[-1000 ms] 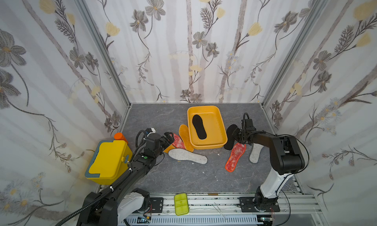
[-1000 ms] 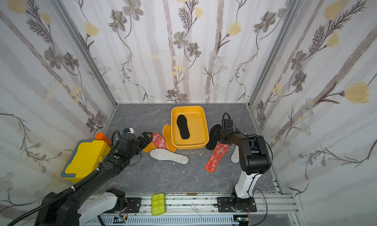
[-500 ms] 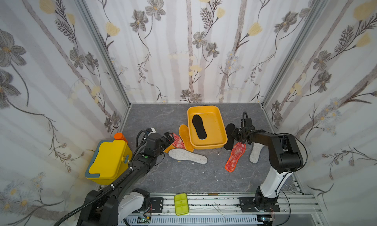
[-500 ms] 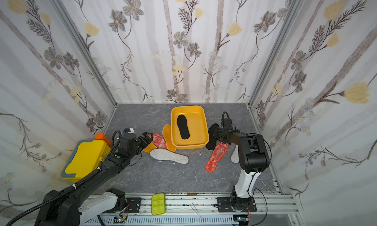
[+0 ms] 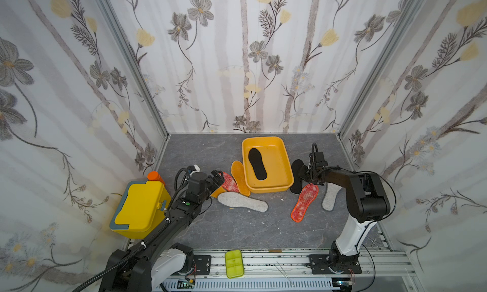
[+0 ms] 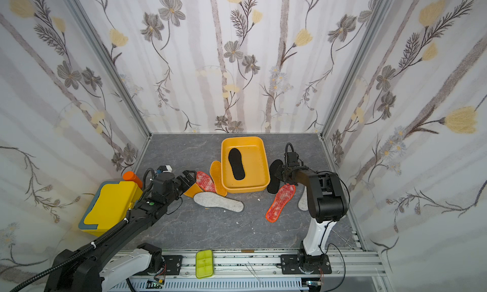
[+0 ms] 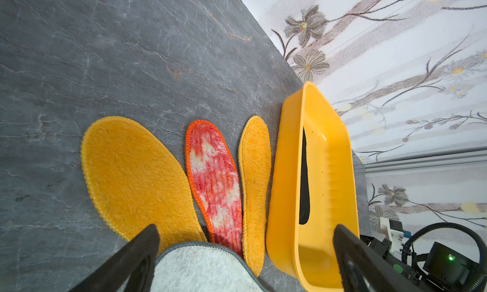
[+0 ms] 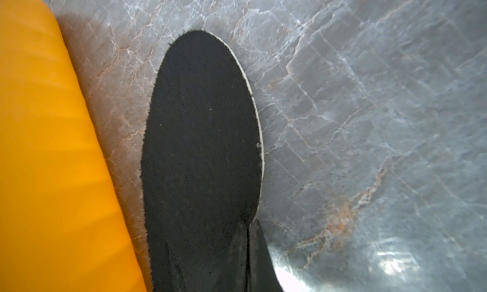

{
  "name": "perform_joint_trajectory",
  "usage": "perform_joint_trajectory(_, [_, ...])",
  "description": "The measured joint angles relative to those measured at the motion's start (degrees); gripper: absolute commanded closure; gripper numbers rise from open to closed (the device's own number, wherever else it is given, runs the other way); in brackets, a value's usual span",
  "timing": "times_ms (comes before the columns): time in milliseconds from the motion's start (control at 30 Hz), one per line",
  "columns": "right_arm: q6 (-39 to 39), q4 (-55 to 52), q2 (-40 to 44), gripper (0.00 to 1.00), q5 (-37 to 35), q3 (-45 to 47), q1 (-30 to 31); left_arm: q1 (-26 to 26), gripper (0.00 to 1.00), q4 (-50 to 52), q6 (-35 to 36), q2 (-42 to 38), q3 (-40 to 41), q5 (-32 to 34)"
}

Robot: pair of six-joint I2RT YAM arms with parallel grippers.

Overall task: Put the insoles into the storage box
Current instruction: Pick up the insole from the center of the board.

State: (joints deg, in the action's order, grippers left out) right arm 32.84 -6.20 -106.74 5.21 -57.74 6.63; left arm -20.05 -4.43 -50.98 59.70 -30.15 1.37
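The yellow-orange storage box (image 5: 287,184) holds one black insole (image 5: 257,163). A second black insole (image 5: 295,184) (image 8: 200,135) lies against the box's right wall, and my right gripper (image 5: 305,172) (image 8: 247,224) is shut on its edge. Right of it lie a red-orange speckled insole (image 5: 304,202) and a grey-white one (image 5: 329,198). Left of the box lie two orange-yellow insoles (image 7: 255,172) (image 7: 131,172), a red-orange speckled one (image 7: 213,177) and a grey-white one (image 5: 242,201). My left gripper (image 5: 217,176) (image 7: 245,228) hangs open over these, holding nothing.
A yellow lidded box with grey-blue trim (image 5: 139,209) and an orange cylinder (image 5: 155,176) stand at the left wall behind my left arm. A lime-green tray (image 5: 233,263) sits on the front rail. Flowered walls close in three sides.
My right gripper has closed on the edge of the black insole beside the box. The left arm has stayed where it was, jaws wide.
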Motion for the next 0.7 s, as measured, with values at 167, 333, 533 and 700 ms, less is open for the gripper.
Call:
perform_joint_trajectory(167, [-0.5, 1.0, 1.4, 1.00, 0.1, 0.7, -0.2, 0.0, 0.00, 0.2, 0.0, -0.3, 0.2, 0.1])
perform_joint_trajectory(333, [-1.0, -1.3, 4.1, 1.00, 1.3, 1.6, -0.3, 0.0, 0.00, 0.4, 0.0, -0.7, 0.5, 0.1])
perform_joint_trajectory(533, [-1.7, -3.8, 7.7, 1.00, 1.9, -1.6, -0.8, 0.0, 0.00, 0.4, 0.0, -1.0, 0.6, 0.2])
perform_joint_trajectory(700, [-2.6, -5.9, 9.5, 1.00, 1.7, -4.8, -1.2, 0.0, 0.00, 0.4, 0.0, -1.0, 0.6, 0.3])
